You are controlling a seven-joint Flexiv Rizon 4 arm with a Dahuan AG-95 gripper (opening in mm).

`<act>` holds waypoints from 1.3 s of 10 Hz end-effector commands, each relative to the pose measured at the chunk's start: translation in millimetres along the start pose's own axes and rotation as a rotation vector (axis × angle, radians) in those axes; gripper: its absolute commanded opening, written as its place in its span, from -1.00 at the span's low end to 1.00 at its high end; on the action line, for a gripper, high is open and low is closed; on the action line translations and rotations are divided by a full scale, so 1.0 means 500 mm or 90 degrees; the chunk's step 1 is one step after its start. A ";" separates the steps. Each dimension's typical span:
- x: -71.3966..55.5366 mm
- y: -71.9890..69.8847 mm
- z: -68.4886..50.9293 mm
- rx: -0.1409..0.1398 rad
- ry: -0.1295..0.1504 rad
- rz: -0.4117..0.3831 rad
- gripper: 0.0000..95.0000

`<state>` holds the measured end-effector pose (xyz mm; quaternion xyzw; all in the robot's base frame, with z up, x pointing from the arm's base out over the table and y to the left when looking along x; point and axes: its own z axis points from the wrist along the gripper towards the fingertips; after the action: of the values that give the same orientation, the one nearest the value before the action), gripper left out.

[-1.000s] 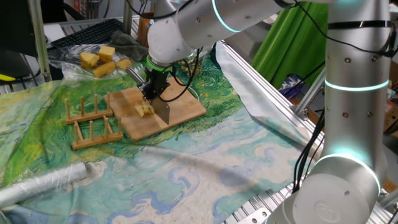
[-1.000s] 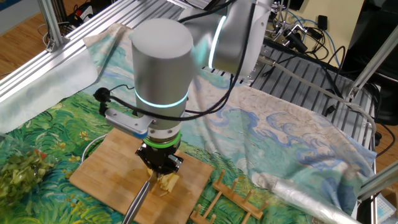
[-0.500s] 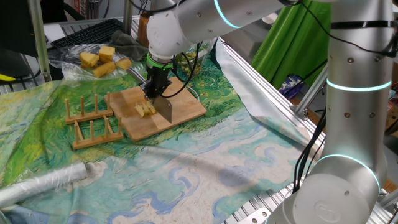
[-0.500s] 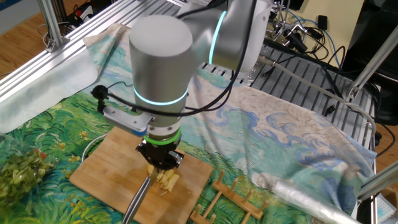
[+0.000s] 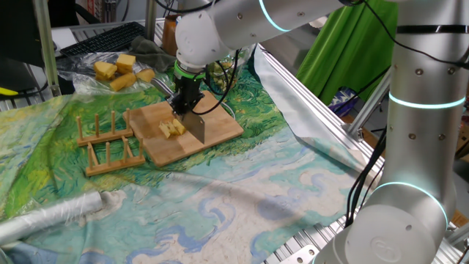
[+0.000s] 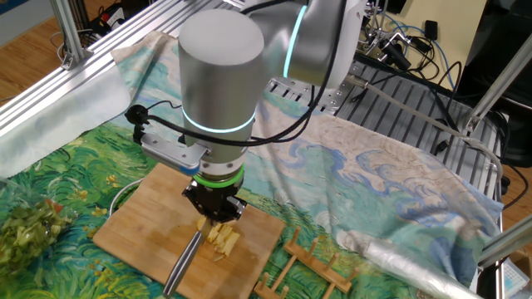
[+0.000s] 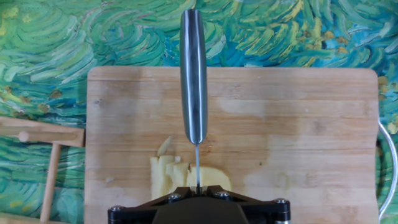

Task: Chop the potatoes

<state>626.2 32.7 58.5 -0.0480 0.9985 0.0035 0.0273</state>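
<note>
The potatoes [image 5: 170, 129] are a small cluster of pale-yellow slices on the wooden board [image 5: 220, 130]. My gripper [image 5: 184, 107] hangs just above them, shut on a knife [image 5: 196, 129] whose flat blade points down at the board beside the slices. From the other side, the potatoes [image 6: 223, 241] lie under the gripper [image 6: 214, 214], and the knife's metal handle [image 6: 181, 266] sticks out toward the camera. In the hand view the knife [image 7: 193, 74] runs straight away from the gripper [image 7: 196, 186], over the sliced potatoes [image 7: 163, 175] on the board [image 7: 298, 137].
A wooden peg rack [image 5: 108, 144] lies left of the board. Larger yellow chunks [image 5: 117, 70] sit on plastic at the back. A foil roll [image 5: 51, 216] lies near the front left. Green scraps [image 6: 25, 226] lie beside the board, and a metal handle [image 7: 388, 162] curves from its edge.
The gripper has risen a little with the knife and shifted slightly along the board. The potato slices show more from under the hand.
</note>
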 end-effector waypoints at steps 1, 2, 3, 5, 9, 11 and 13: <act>0.004 0.004 0.016 -0.006 -0.002 0.003 -1.00; 0.002 0.010 0.067 -0.009 -0.019 -0.002 -1.00; -0.001 0.013 0.100 -0.009 -0.036 -0.003 -1.00; -0.001 0.013 0.094 0.001 -0.024 0.001 -1.00; -0.006 0.018 0.054 -0.011 -0.003 0.014 -1.00; -0.002 0.017 0.036 -0.016 0.016 0.022 -1.00; 0.002 0.016 0.023 -0.025 0.021 0.022 -1.00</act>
<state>625.5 41.3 47.1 -0.0310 0.9991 0.0280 0.0056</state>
